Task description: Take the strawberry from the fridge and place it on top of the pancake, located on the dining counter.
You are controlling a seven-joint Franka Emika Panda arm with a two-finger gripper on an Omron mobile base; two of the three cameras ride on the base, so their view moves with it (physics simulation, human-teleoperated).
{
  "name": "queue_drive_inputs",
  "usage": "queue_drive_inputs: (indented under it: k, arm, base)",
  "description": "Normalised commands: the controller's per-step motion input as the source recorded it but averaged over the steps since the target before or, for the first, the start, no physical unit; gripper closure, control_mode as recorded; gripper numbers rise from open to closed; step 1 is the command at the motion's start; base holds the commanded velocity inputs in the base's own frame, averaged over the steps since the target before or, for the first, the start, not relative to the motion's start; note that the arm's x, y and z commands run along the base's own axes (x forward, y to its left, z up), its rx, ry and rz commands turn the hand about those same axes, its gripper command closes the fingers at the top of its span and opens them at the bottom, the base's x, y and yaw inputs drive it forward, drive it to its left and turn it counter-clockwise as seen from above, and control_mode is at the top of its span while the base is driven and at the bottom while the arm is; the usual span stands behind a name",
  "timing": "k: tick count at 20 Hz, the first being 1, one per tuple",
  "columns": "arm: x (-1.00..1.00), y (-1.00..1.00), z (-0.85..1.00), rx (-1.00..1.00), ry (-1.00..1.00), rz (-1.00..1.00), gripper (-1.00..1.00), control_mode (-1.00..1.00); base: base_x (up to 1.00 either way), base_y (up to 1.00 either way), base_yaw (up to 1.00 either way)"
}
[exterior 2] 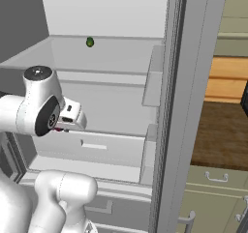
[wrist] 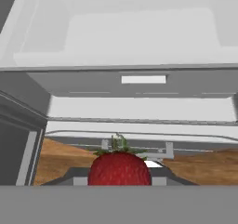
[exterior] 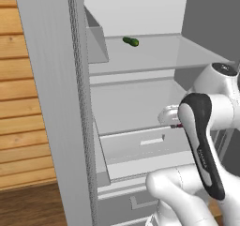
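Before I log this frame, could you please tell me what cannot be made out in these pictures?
- Gripper finger tips: cut off at the bottom of the hand view, behind the strawberry.
- Strawberry in the base views: a red speck beside the arm; shape unreadable.
- Green vegetable on the fridge upper shelf: too small to identify.
- Fridge lower drawers: partly hidden by the arm.
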Motion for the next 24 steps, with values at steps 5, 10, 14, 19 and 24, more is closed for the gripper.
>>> queue_drive_inputs:
  k: [5, 10, 14, 19, 24]
  arm:
    - [-0.99, -0.01, 0.0, -0.16, -0.07, 0.06, 1.0, -1.0]
    - [-0.18, 0.0, 0.01, -0.02, -0.01, -0.06, 1.0, -1.0]
    - [0.0, 0.0, -0.01, 0.0, 0.0, -0.04, 1.0, -1.0]
    - [0.0, 0.0, 0.0, 0.0, 0.0, 0.0, 1.0, -1.0]
    - [0.0, 0.0, 0.0, 0.0, 0.0, 0.0, 1.0, 1.0]
  base:
    - [0.0, 0.0, 0.0]
    - [0.0, 0.0, 0.0]
    - [0.0, 0.0, 0.0]
    - [0.0, 0.0, 0.0]
    - [-0.14, 0.0, 0.01]
